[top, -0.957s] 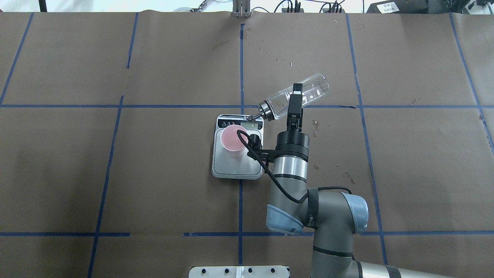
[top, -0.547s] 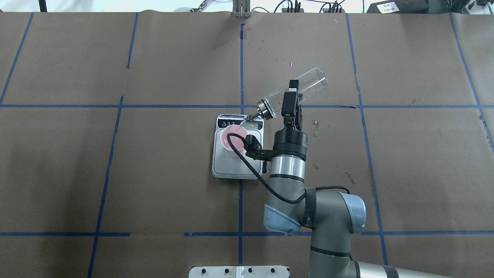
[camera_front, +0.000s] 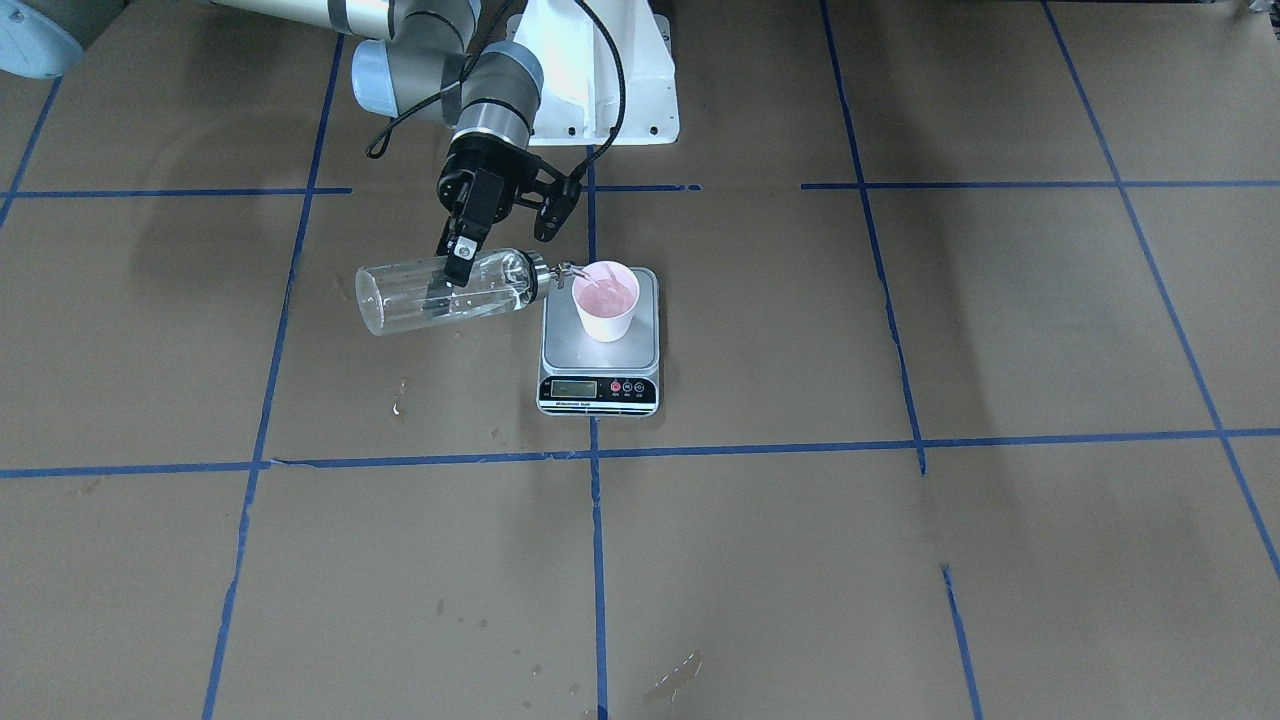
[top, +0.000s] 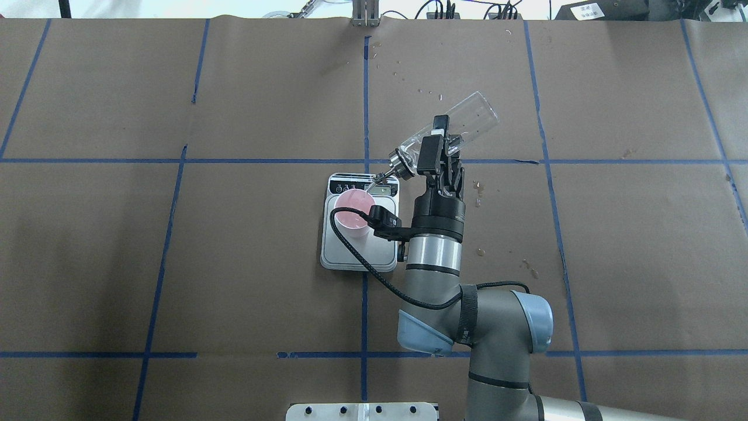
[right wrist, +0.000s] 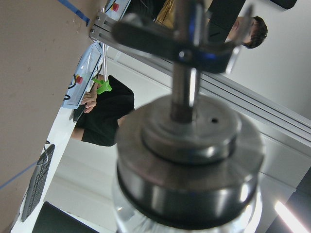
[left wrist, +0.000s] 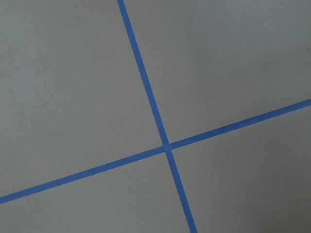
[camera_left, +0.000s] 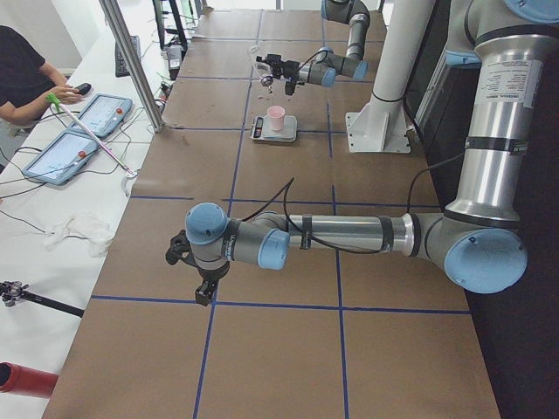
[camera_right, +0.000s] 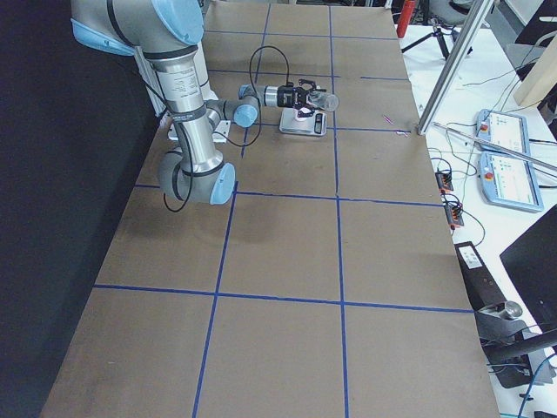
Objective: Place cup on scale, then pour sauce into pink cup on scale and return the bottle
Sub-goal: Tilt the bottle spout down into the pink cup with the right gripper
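Observation:
The pale pink cup stands upright on the scale near its display end; it also shows in the overhead view. My right gripper is shut on the clear glass bottle, held tilted with its base raised. The silver collar and spout sit just over the cup's rim. A thin clear stream of sauce runs from the spout into the cup. The right wrist view is filled by the bottle's collar. My left gripper hangs over bare table far from the scale; I cannot tell if it is open.
Brown paper with blue tape lines covers the table. Small wet spots lie to the right of the scale. An operator sits at a side desk with tablets. The robot's white base stands behind the scale.
My right wrist has turned and tipped the bottle more steeply, its base rising and swinging away. The spout stayed over the cup's rim and a stream began running into the cup.

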Tool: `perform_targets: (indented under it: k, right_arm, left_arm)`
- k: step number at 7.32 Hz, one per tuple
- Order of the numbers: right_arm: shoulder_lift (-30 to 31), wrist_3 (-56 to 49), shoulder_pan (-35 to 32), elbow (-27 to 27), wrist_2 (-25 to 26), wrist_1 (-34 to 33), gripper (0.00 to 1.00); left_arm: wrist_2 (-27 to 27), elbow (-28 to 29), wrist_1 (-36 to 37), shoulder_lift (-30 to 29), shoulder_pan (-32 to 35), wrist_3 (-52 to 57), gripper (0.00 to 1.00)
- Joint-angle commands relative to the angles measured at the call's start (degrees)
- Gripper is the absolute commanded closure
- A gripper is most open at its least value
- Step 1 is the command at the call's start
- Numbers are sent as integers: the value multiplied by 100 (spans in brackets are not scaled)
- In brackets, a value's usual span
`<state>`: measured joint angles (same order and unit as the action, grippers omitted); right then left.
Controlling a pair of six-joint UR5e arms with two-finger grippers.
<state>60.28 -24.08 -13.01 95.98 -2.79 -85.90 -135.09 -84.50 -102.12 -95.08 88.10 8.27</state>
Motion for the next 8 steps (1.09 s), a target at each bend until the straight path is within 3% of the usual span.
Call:
perform_targets:
  k: [1, 4, 8]
  right_arm:
    - [-86, -542, 0, 9, 103, -6, 100]
    - [-192, -975, -9, 35, 112, 46, 100]
    - [-123, -502, 17, 0, 34, 291, 100]
  left_arm:
    - [0, 30, 17, -54, -3, -1, 0]
    - [0, 30, 8, -63, 5, -1, 0]
    - [0, 21, 17, -72, 5, -1, 0]
